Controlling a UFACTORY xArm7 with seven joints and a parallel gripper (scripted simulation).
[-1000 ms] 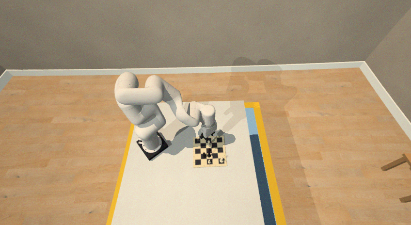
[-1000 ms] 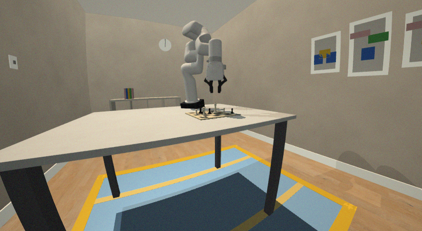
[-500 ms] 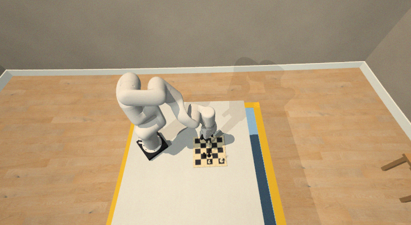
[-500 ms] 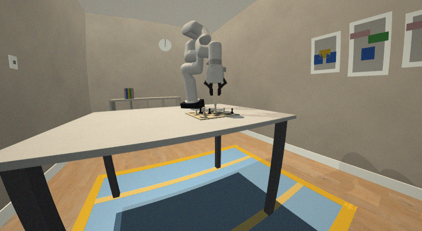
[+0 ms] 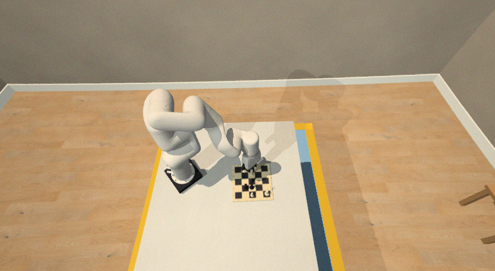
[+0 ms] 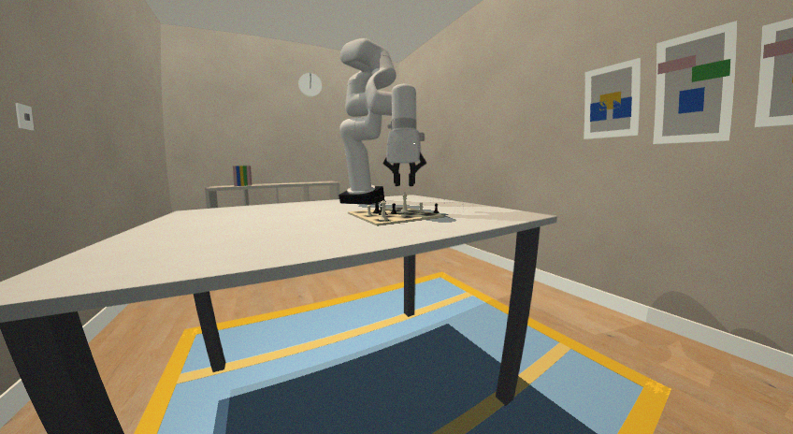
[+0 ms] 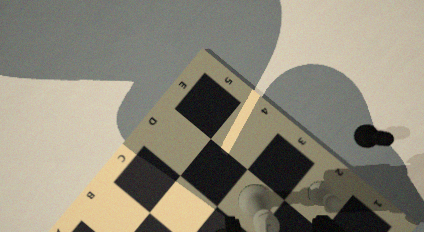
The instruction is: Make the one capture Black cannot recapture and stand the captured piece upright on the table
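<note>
Beige-brown walls rise behind the gripper, meeting a wood-plank floor at white baseboards. Below it, a pale table stands on dark legs over a blue rug bordered in yellow. Beyond it in the exterior view are a round clock and a low shelf unit bearing colorful books. Framed abstract pictures hang to its image-right; shadows fall across table and floor.

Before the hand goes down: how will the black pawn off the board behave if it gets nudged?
The black pawn will probably tip before it slides far, standing upright on a small round base. If it falls, it may roll in an arc, given its round head and foot. It looks rigid, so a grip shouldn't deform it.
</note>
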